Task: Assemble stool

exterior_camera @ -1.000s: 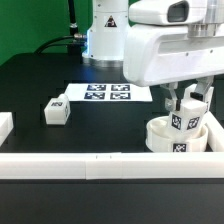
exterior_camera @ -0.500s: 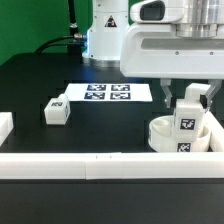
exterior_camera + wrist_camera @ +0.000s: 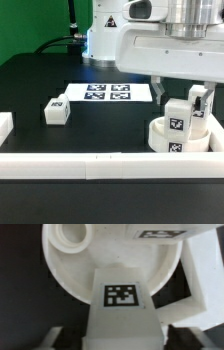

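Note:
My gripper (image 3: 183, 106) is opening around a white stool leg (image 3: 178, 118) with a square tag, which stands upright on the round white seat (image 3: 160, 136) at the exterior view's right. In the wrist view the leg (image 3: 122, 303) runs out between my fingers (image 3: 188, 339) above the seat's top face (image 3: 70, 277), near one of its holes (image 3: 70, 232). The leg's lower end meets the seat, but I cannot tell whether it is seated in a hole. A second leg (image 3: 55, 110) lies loose on the black table at the left. The third leg stands in the seat, just behind and to the right of the first.
The marker board (image 3: 105, 93) lies behind the middle of the table. A long white border rail (image 3: 90, 166) runs along the front edge, and a white block (image 3: 4, 126) sits at the left edge. The robot's base (image 3: 100, 35) stands behind the board.
The gripper has turned and shifted a little with the leg in it. The leg stood upright over the seat and still stands upright. The loose leg has not moved.

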You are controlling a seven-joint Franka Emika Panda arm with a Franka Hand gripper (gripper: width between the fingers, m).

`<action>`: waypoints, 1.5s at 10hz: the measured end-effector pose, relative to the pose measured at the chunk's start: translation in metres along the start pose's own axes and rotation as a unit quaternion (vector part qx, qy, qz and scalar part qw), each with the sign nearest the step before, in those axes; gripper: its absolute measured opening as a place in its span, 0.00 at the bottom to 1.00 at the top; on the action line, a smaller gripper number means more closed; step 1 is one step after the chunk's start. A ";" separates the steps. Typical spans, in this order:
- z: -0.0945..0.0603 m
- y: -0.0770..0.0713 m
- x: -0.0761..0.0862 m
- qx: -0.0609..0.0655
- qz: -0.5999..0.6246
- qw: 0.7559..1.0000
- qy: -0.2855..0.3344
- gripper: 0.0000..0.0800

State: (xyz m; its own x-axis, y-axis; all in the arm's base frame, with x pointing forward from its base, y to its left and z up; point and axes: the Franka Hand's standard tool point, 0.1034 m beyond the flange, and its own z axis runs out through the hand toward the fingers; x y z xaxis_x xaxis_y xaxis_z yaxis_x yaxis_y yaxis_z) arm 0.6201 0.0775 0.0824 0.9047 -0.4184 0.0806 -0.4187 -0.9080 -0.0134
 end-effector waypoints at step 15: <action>0.001 0.180 0.019 -0.024 -0.163 0.986 0.014 0.81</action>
State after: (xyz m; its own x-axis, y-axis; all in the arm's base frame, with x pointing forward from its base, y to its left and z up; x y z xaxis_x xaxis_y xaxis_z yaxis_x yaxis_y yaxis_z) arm 0.5615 -0.0940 0.0802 0.9896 -0.1031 0.1005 -0.1098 -0.9919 0.0644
